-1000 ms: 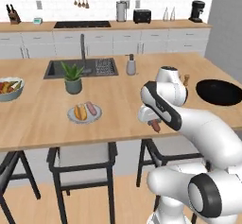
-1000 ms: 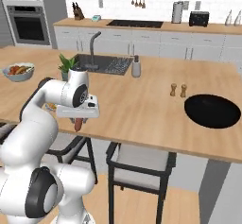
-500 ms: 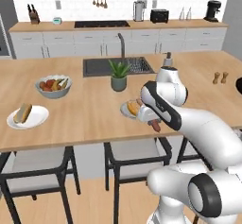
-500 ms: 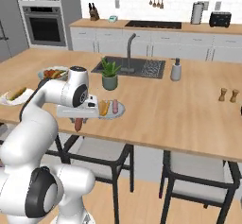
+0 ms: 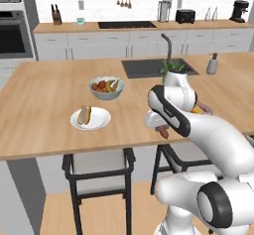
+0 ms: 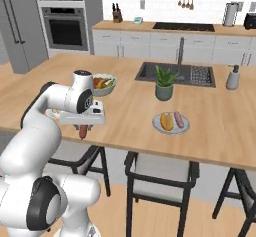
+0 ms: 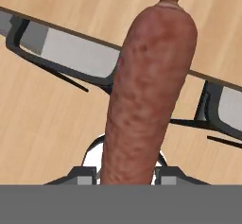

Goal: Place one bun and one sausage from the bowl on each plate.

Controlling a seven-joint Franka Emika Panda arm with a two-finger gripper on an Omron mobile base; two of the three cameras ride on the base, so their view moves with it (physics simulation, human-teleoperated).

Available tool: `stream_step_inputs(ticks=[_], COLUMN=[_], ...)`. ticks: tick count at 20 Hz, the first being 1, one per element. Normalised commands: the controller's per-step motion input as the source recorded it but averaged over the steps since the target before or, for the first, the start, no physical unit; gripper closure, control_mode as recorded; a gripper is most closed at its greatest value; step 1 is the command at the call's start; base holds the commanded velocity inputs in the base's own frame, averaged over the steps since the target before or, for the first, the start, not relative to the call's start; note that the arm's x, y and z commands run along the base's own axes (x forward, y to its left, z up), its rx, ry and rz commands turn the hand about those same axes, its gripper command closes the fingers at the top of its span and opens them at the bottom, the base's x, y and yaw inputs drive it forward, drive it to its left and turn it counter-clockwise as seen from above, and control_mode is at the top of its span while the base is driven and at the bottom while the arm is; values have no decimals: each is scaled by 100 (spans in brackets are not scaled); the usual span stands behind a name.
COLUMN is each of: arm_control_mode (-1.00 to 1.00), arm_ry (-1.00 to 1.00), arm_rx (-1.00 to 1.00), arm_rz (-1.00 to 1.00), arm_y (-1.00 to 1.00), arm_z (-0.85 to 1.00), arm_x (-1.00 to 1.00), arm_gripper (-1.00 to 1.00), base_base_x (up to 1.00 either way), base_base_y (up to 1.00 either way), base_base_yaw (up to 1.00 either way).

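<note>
End effector (image 6: 83, 129) grips sausage (image 7: 146, 90) upright, hanging over near bench (image 5: 44, 140) edge. Left plate (image 5: 101, 121) holds a bun only. Risk: sausage slips and falls to floor before reaching that plate.

Both base views sit behind the arm, left and right, looking forward and down over the island counter (image 5: 44, 125); both catch the fruit bowl (image 5: 106, 87) and sink (image 6: 176, 73). Hand view looks along the gripper (image 7: 125, 173), very close.
</note>
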Motion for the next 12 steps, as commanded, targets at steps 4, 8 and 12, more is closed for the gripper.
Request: stream_step_inputs(ticks=[4, 8, 12], arm_control_mode=[100, 100, 100], arm_ry=[0, 0, 0], arm_rx=[0, 0, 0], arm_rz=[0, 0, 0], arm_y=[0, 0, 0], arm_z=[0, 0, 0], arm_x=[0, 0, 0], arm_gripper=[100, 100, 100], base_base_x=[0, 2, 18], base_base_y=[97, 89, 51], base_base_yaw=[-3, -4, -13])
